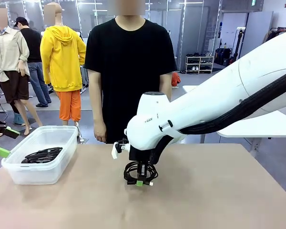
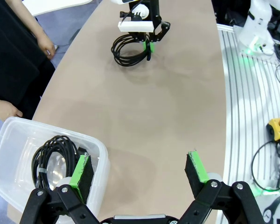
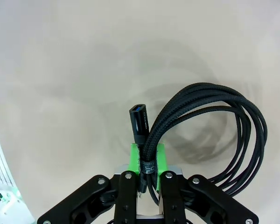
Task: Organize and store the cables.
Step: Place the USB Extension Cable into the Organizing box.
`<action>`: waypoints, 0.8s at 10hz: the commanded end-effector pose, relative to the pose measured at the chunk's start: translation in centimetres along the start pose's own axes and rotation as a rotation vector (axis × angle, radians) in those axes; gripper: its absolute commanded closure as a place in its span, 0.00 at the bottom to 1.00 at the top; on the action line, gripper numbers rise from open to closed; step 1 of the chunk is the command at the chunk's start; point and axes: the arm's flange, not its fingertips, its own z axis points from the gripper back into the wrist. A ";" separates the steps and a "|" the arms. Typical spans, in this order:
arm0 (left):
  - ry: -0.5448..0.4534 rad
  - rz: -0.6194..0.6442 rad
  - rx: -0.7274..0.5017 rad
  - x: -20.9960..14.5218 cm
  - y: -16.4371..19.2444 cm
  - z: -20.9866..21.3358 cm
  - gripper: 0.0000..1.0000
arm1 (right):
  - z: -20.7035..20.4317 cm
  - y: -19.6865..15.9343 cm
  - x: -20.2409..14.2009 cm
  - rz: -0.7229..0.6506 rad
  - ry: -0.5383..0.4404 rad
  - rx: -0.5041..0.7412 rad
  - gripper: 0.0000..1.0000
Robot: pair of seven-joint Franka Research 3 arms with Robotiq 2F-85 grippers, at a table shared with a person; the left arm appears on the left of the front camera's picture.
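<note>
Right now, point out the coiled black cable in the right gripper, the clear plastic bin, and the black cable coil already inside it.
Coiled black cable [image 3: 233, 135], right wrist view: on the braided loops.
Clear plastic bin [image 1: 38, 177], front view: on its near wall.
Black cable coil in the bin [image 2: 53, 151], left wrist view: on the coil's top strands.

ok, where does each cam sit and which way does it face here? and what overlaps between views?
Front: fixed between the arms, facing the person across the table; right arm, its right gripper shut on a coiled cable.
Left wrist: above the table's left end, looking down; open left gripper by the clear bin.
Right wrist: close above the tabletop, looking down its own fingers clamping the cable.
Shared: front and left wrist both show the bin, the cable coil inside it, and the right gripper's cable.
</note>
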 end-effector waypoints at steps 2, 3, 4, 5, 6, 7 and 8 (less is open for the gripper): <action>-0.007 0.018 -0.008 0.3 -0.2 0.2 0.00 | -1.0 0.4 0.3 -0.024 0.004 0.002 1.00; -0.007 0.018 -0.008 0.3 -0.2 0.2 0.00 | -1.2 0.5 0.3 -0.031 0.000 0.006 1.00; -0.007 0.018 -0.008 0.3 -0.2 0.2 0.00 | -1.2 0.8 0.3 -0.033 0.000 0.008 1.00; -0.007 0.018 -0.008 0.3 -0.2 0.2 0.00 | -1.2 1.0 0.2 -0.031 -0.001 0.011 0.77; -0.007 0.018 -0.008 0.3 -0.2 0.2 0.00 | -1.1 1.2 0.1 -0.031 -0.006 0.009 0.55; -0.007 0.018 -0.008 0.3 -0.2 0.2 0.00 | -1.0 1.4 0.0 -0.029 -0.014 0.011 0.46; -0.007 0.018 -0.008 0.3 -0.2 0.2 0.00 | -0.8 1.5 -0.2 -0.034 -0.018 0.012 0.25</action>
